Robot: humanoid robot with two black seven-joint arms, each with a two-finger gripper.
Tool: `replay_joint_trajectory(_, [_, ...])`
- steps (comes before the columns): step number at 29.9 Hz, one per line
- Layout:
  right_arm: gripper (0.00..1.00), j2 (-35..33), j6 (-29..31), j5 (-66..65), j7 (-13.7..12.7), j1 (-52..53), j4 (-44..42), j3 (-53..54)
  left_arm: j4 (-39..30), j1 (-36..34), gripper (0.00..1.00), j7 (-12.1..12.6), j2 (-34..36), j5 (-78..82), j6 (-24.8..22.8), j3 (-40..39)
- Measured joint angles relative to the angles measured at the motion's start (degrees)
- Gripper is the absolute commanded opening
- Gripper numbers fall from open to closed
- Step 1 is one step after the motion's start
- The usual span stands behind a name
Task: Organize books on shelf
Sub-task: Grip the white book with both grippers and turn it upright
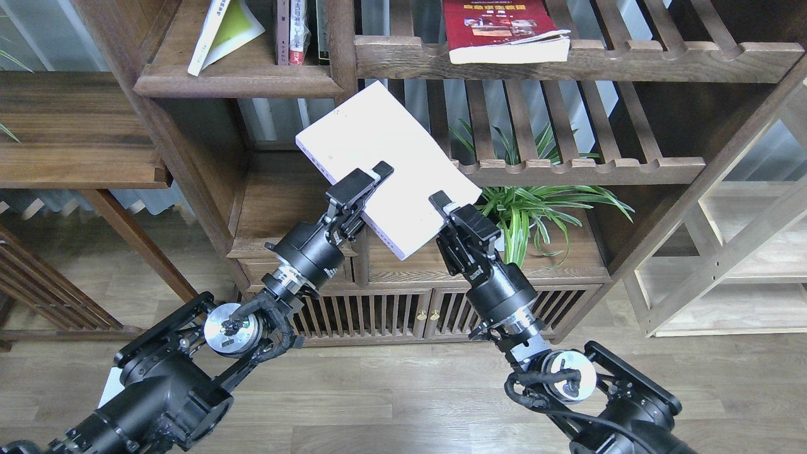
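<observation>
I hold the thick white-lavender book [384, 151] tilted in the air in front of the bookcase, with both grippers. My left gripper [372, 181] is shut on its lower left edge. My right gripper [445, 205] is shut on its lower right corner. The yellow-green book [226, 31] leans on the solid dark-brown shelf [239, 81] at the upper left, above the white book. The red book with photos [504, 28] lies flat on a slatted rack [630, 60] at the upper right, its front edge overhanging the rail.
Slim maroon- and red-spined volumes [296, 31] stand upright at the right end of the solid shelf. A green spider plant [529, 208] stands just right of my right gripper. A second slatted rack [586, 169] runs above the plant. A low cabinet with slatted doors [378, 312] is below.
</observation>
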Motion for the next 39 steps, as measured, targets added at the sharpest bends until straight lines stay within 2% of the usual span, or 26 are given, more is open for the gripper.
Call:
replay_joint_trajectory(4, [0.33,-0.25,0.0,-0.04,0.07,0.06,-0.01,0.14,-0.11,-0.06,0.02,0.62,0.0,0.0,0.0,0.02])
replay_joint_trajectory(7, [0.5,-0.09,0.0,-0.39,0.05,0.19,0.02,0.36,-0.27,-0.06,0.02,2.1,-0.09,0.12,0.0,0.41])
replay_joint_trajectory(10, [0.6,-0.06,0.0,-0.43,0.05,0.21,0.03,0.62,-0.27,-0.06,0.02,2.34,-0.06,0.07,0.0,0.14])
replay_joint_trajectory(18, [0.69,-0.05,-0.01,-0.52,0.08,0.66,0.04,1.8,-0.16,-0.07,0.02,2.33,-0.02,0.02,-0.01,-0.17])
replay_joint_trajectory(25, [0.71,-0.1,0.0,-0.65,0.15,0.7,-0.96,5.92,-1.82,-0.24,0.02,2.44,-0.01,0.75,-0.01,0.18])
replay_joint_trajectory(32, [0.75,0.04,0.01,-0.74,0.73,0.84,-3.79,11.95,-8.17,-0.27,0.03,2.56,0.35,6.91,-0.01,0.28])
replay_joint_trajectory(39, [0.76,-0.01,0.01,-0.7,0.78,1.98,-5.02,13.55,-15.79,0.02,0.04,2.55,8.91,11.84,-0.01,0.29])
